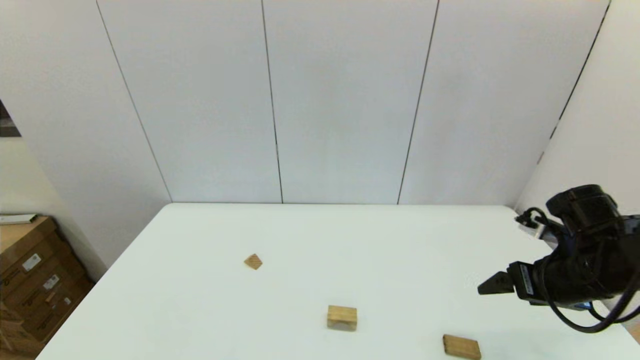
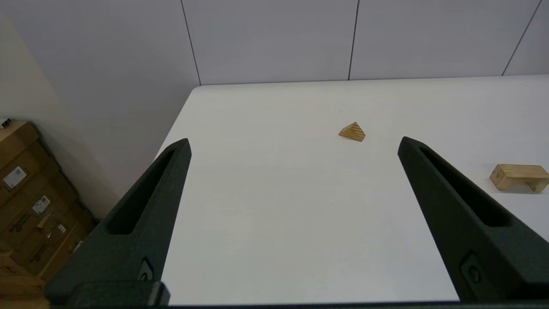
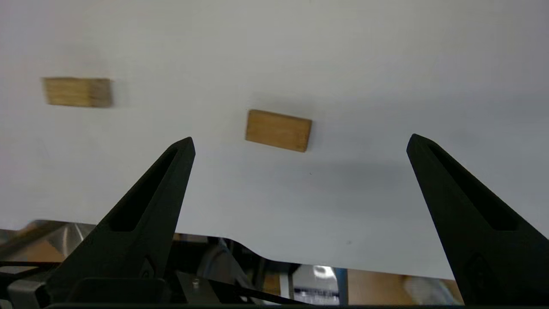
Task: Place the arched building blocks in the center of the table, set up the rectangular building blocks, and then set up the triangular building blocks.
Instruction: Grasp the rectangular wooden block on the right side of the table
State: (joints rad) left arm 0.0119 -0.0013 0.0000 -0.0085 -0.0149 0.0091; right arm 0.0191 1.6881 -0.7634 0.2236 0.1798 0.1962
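Observation:
The arched block [image 1: 342,318] stands on the white table [image 1: 400,240] near its front middle, hollow side down. Far to its left and farther back lies the small triangular block [image 1: 253,261]. The rectangular slab [image 1: 461,347] lies flat at the front right. My right gripper [image 1: 492,285] hovers above the table's right side, open and empty, over the slab [image 3: 278,130], with the arched block [image 3: 77,91] off to one side. My left gripper [image 2: 295,140] is out of the head view; it is open and empty, well short of the triangular block [image 2: 352,131] and the arched block [image 2: 519,177].
Stacked cardboard boxes [image 1: 30,280] stand on the floor past the table's left edge, also in the left wrist view [image 2: 25,201]. White wall panels [image 1: 340,100] rise right behind the table. The table's near edge [image 3: 300,262] shows under my right gripper.

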